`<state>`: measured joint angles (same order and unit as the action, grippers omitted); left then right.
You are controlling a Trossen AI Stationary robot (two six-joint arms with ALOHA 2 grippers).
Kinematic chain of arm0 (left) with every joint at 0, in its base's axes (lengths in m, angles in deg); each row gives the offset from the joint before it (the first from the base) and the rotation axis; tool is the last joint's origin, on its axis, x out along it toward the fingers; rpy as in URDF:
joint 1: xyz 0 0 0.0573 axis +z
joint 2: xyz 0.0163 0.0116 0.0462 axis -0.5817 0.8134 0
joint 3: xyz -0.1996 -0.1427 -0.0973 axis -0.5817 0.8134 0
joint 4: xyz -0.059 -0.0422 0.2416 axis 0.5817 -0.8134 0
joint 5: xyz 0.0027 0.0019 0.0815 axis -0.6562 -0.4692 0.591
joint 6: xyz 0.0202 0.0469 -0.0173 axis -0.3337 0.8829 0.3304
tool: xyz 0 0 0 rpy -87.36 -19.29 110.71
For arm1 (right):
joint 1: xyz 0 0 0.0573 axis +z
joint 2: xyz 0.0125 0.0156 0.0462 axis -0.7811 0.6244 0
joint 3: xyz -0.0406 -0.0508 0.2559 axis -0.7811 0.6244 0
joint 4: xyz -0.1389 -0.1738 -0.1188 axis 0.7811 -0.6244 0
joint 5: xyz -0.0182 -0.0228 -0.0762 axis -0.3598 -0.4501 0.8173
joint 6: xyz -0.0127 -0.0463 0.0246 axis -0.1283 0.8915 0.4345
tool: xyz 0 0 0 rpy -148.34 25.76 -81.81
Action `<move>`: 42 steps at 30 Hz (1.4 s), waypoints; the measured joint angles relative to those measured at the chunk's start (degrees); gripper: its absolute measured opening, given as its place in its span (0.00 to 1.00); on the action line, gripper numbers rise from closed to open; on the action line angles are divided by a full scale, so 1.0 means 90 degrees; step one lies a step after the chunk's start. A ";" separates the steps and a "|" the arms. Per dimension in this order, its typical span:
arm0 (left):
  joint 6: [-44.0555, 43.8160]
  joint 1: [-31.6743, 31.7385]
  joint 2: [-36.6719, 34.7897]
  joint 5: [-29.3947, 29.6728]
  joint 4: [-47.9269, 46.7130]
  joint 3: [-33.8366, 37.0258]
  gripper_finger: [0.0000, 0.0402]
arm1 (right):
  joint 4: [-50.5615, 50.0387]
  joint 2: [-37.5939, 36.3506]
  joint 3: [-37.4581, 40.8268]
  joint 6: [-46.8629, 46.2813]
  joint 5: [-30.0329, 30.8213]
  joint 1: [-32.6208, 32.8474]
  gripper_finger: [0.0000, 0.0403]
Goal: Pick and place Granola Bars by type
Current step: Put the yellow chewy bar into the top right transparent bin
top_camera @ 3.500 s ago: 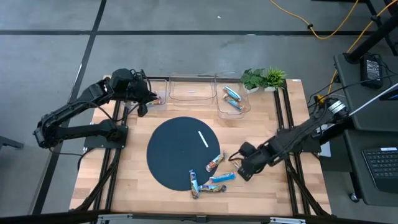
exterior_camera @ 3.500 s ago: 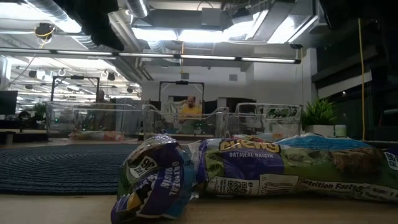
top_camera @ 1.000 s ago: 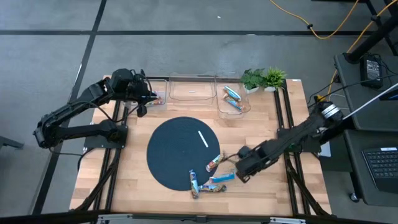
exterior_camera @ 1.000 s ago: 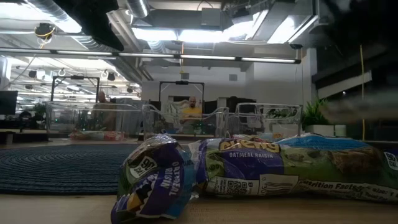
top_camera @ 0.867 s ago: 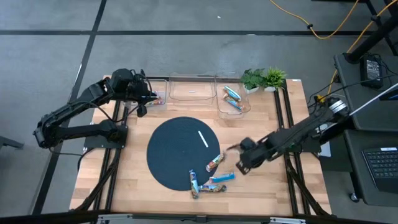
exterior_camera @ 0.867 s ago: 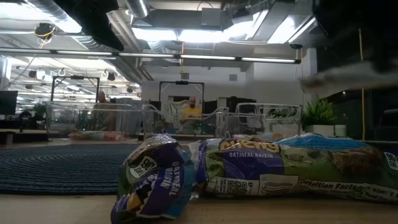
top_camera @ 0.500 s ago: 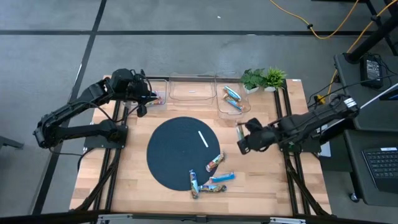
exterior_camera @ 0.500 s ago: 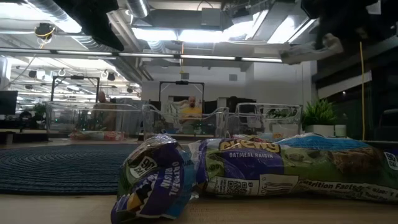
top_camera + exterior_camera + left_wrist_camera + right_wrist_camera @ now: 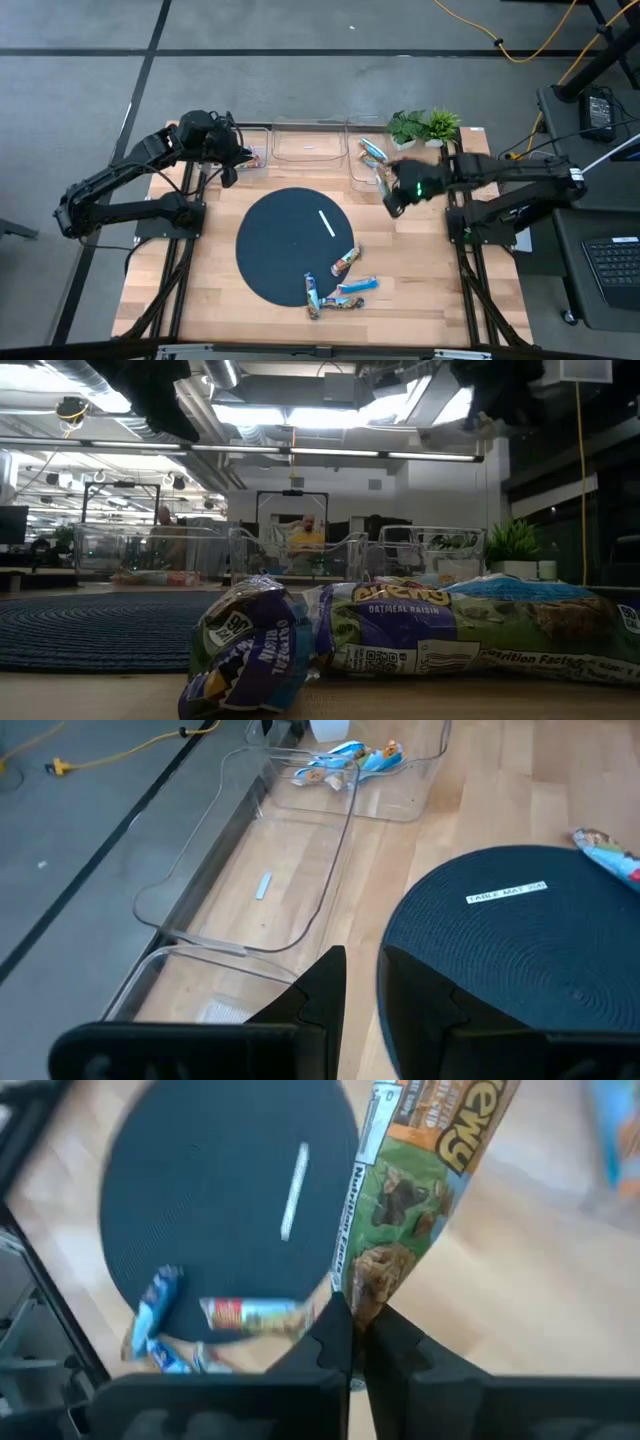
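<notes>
My right gripper hangs above the table beside the clear right bin, shut on a green-and-orange granola bar. Blue bars lie in that bin. Several more bars lie at the near right rim of the round dark mat; two of them fill the low view. My left gripper waits over the left bin, its fingers a narrow gap apart with nothing between them. My right gripper pinches one end of the green-and-orange bar between its two fingers. The fingers slant down from the table's right side, and the bar sticks out ahead of them, along their line. It is lifted clear of the table.
Three clear bins stand along the far edge; the middle one holds a small pale strip, the left one a reddish bar. A white label strip lies on the mat. Two small green plants stand at the far right.
My right gripper has carried the bar up and toward the table's far edge, from beside the bars near the mat's right rim to the right bin, swinging round as it went. The bars on the table have stayed put.
</notes>
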<state>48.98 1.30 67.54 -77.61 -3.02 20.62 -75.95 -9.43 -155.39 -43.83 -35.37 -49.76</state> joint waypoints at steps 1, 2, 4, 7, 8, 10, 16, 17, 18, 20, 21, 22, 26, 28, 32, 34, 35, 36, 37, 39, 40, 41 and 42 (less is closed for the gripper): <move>-0.0058 0.0000 0.0000 0.0016 0.0000 0.0001 0.15 | -0.0093 -0.0004 -0.0151 0.0314 -0.0058 -0.0218 0.04; -0.0122 0.0000 0.0000 0.0016 0.0000 0.0000 0.15 | -0.0192 -0.0014 -0.0314 0.0615 -0.0137 -0.0442 0.04; -0.0259 -0.0002 0.0000 0.0016 0.0010 0.0001 0.15 | -0.0387 -0.0014 -0.0657 0.1214 -0.0309 -0.0906 0.04; -0.0455 0.0000 -0.0001 0.0019 0.0069 0.0000 0.15 | -0.0737 -0.0011 -0.1192 0.2145 -0.0669 -0.1720 0.04; -0.0510 0.0000 0.0000 0.0019 0.0089 0.0001 0.15 | -0.0839 0.0001 -0.1386 0.2435 -0.0841 -0.2059 0.04; -0.0532 -0.0001 0.0000 0.0021 0.0149 0.0000 0.15 | -0.1089 0.0072 -0.1762 0.2952 -0.1272 -0.2754 0.04; -0.0537 0.0000 0.0000 0.0024 0.0380 0.0001 0.15 | -0.1961 0.0713 -0.2718 0.4469 -0.1747 -0.4313 0.04; -0.0547 -0.0002 -0.0002 0.0024 0.0445 0.0001 0.15 | -0.2081 0.0841 -0.2837 0.4646 -0.1756 -0.4452 0.04; -0.0603 0.0000 0.0000 0.0024 0.0491 0.0001 0.15 | -0.2189 0.0952 -0.2943 0.4804 -0.1766 -0.4547 0.04; -0.0790 0.0000 0.0000 0.0024 0.0574 -0.0001 0.15 | -0.2314 0.1126 -0.3088 0.5114 -0.1765 -0.4662 0.04; -0.0862 0.0000 0.0000 0.0028 0.0580 0.0001 0.15 | -0.2320 0.1191 -0.3140 0.5255 -0.1765 -0.4696 0.04; -0.0906 -0.0002 -0.0001 0.0033 0.0578 -0.0001 0.15 | -0.2303 0.1243 -0.3175 0.5388 -0.1767 -0.4731 0.04; -0.1174 0.0000 0.0000 0.0038 0.0577 0.0000 0.15 | -0.2212 0.1473 -0.3223 0.5798 -0.1775 -0.4854 0.04; -0.1314 0.0000 -0.0001 0.0038 0.0577 -0.0001 0.15 | -0.2200 0.1640 -0.3223 0.5877 -0.1770 -0.4894 0.04; -0.1518 0.0000 0.0000 0.0043 0.0576 0.0001 0.15 | -0.2087 0.2046 -0.3064 0.6190 -0.1755 -0.4889 0.04; -0.1601 0.0000 0.0000 0.0041 0.0576 0.0000 0.15 | -0.1912 0.2165 -0.2837 0.6215 -0.1768 -0.4883 0.04; -0.1662 -0.0002 0.0000 0.0041 0.0576 -0.0001 0.15 | -0.1814 0.2189 -0.2706 0.6245 -0.1766 -0.4885 0.04; -0.1695 0.0000 -0.0002 0.0041 0.0576 0.0000 0.15 | -0.1703 0.2198 -0.2567 0.6264 -0.1765 -0.4888 0.04; -0.1701 0.0000 -0.0001 0.0041 0.0576 -0.0001 0.15 | -0.1584 0.2198 -0.2418 0.6274 -0.1765 -0.4888 0.04; -0.1733 -0.0002 0.0000 0.0042 0.0576 -0.0001 0.15 | -0.1352 0.2203 -0.2103 0.6250 -0.1763 -0.4888 0.04; -0.1780 -0.0002 -0.0001 0.0041 0.0576 0.0000 0.15 | -0.1244 0.2203 -0.1955 0.6169 -0.1765 -0.4886 0.04; -0.1845 -0.0001 0.0000 0.0043 0.0573 -0.0001 0.15 | -0.1148 0.2193 -0.1803 0.6129 -0.1771 -0.4886 0.04; -0.1867 0.0000 0.0000 0.0041 0.0575 -0.0001 0.15 | -0.1061 0.2191 -0.1653 0.6068 -0.1801 -0.4867 0.04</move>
<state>32.17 1.29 67.54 -77.24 2.15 20.61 -85.50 10.29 -170.27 10.78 -51.58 -93.56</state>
